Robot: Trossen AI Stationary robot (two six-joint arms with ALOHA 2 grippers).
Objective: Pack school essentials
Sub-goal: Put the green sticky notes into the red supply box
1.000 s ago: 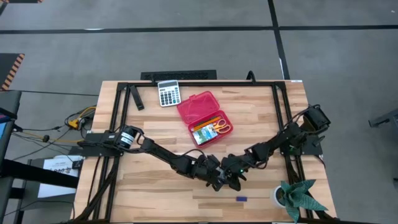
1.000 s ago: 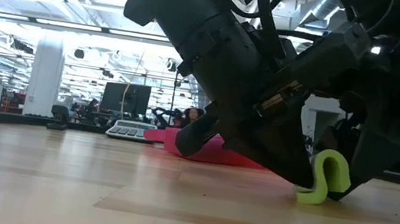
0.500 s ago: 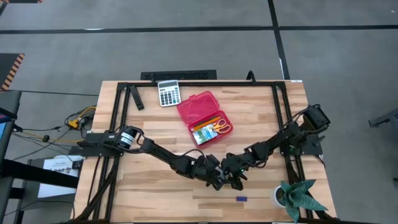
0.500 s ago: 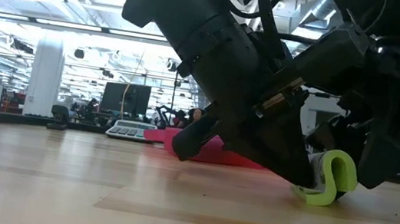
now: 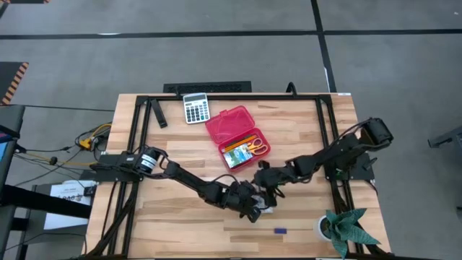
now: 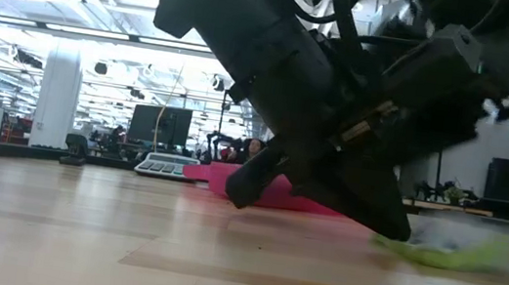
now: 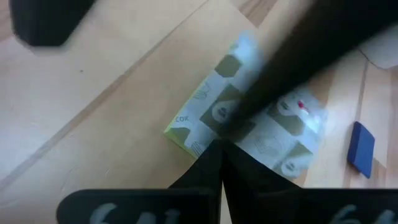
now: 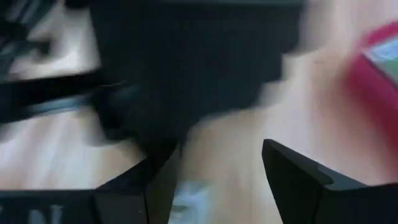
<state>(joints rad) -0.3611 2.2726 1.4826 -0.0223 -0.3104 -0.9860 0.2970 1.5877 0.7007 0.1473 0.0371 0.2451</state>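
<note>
Pinched over wood: green-and-white printed packet, edge in left tool.

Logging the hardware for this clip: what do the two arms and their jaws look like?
Both arms are black, built of chunky jointed segments. The left arm has a silvery ring at its base joint near the table's edge, and the right arm ends in a boxy black housing at its base. The left gripper has slim black tapering fingers; the right gripper has broader, angular black ones.
</note>
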